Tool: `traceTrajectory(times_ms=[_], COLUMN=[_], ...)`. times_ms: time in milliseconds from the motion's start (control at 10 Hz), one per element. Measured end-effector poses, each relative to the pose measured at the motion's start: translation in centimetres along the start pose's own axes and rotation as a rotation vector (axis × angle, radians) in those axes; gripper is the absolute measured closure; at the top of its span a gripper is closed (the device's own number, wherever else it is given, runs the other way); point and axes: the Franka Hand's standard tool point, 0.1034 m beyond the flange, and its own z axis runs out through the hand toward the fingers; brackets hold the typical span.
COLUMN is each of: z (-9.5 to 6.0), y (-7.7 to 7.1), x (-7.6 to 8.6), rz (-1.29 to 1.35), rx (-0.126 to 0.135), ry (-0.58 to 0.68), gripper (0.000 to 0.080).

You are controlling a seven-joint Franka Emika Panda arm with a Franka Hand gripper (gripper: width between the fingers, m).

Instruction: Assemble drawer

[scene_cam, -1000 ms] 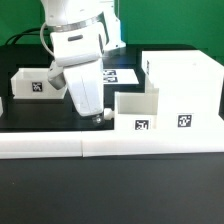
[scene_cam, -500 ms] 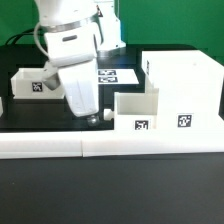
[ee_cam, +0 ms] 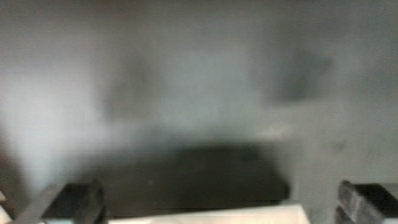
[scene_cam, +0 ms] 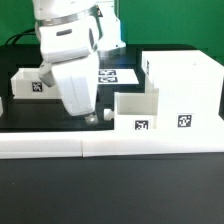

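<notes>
Labels: only square black-and-white marker tags, patterns too small to read. One tag sits on the near face of the big drawer housing. One tag is on the near face of the smaller open-top drawer box. One tag is on the loose white part.

The drawer housing is a plain white box, upright, on the exterior view's right. The drawer box is lower, also white, and touches the housing's left side on the near side. The loose white part lies far on the exterior view's left, well apart from both. All rest on the black tabletop, behind a white ledge along the near edge. The marker board lies flat at the far centre, partly hidden by the arm.

The gripper hangs low over the tabletop just left of the drawer box, the white arm tilted above it. It does not touch the box. The wrist view is blurred: both dark fingers stand wide apart at the gripper, jaws spread with nothing between them. Beyond them there is only a grey surface with a dark patch, and a white edge at the bottom.
</notes>
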Motion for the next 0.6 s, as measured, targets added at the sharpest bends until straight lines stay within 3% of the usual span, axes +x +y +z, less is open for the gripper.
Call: traceTrajectory(times_ms=[200,600], z=[0.43,0.41], y=[-0.08,0.12], x=[1.51,1.51], rz=[-0.006,-0.005], rx=[0.005,-0.008], ry=[-0.003,-0.045], gripper=[0.0150,0.0150])
